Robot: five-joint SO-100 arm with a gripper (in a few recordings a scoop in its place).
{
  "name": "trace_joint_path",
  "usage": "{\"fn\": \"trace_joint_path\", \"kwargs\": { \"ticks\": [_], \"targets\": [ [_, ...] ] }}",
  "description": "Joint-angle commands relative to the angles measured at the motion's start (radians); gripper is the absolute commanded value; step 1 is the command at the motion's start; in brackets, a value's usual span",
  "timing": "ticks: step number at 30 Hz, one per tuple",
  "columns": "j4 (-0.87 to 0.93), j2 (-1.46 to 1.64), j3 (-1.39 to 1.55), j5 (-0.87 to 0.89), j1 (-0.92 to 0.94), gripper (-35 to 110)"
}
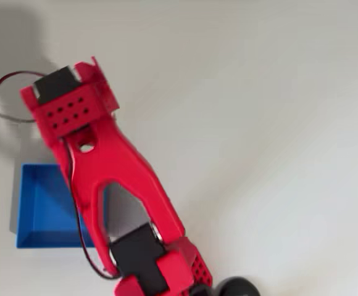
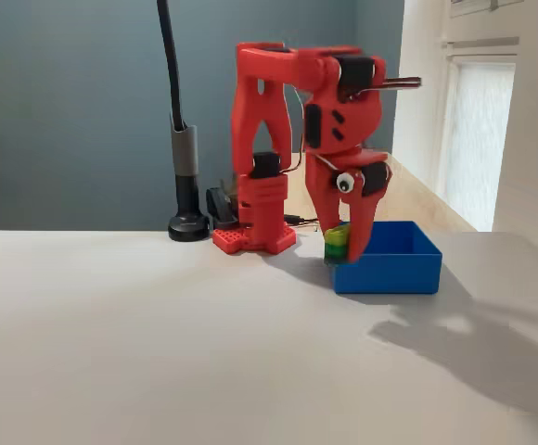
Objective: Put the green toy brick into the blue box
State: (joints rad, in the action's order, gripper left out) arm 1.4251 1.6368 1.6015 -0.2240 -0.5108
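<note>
In the fixed view my red gripper points down, shut on the green toy brick. The small lime-green brick hangs at the left wall of the blue box, about level with its rim. I cannot tell whether the brick is over the wall or just outside it. From overhead, the red arm covers the gripper and the brick. The blue box shows beneath the arm at the lower left, its right part hidden.
A black pole on a round base stands behind the arm's red base, with cables beside it. In the overhead view a thin wire loops at the left. The pale table stretches in front.
</note>
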Motion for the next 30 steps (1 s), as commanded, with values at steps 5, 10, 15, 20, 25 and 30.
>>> {"fn": "trace_joint_path", "kwargs": {
  "ticks": [5,10,15,20,25,30],
  "targets": [
    [0.072,0.189,-0.006,0.055,-0.232,0],
    [0.106,0.215,-0.003,0.094,-0.336,0],
    [0.141,0.206,-0.003,0.135,-0.417,0],
    [0.146,0.201,0.003,0.156,-0.451,0],
    [0.143,0.196,0.021,0.163,-0.454,0],
    [0.126,0.195,0.063,0.173,-0.457,0]
  ]
}}
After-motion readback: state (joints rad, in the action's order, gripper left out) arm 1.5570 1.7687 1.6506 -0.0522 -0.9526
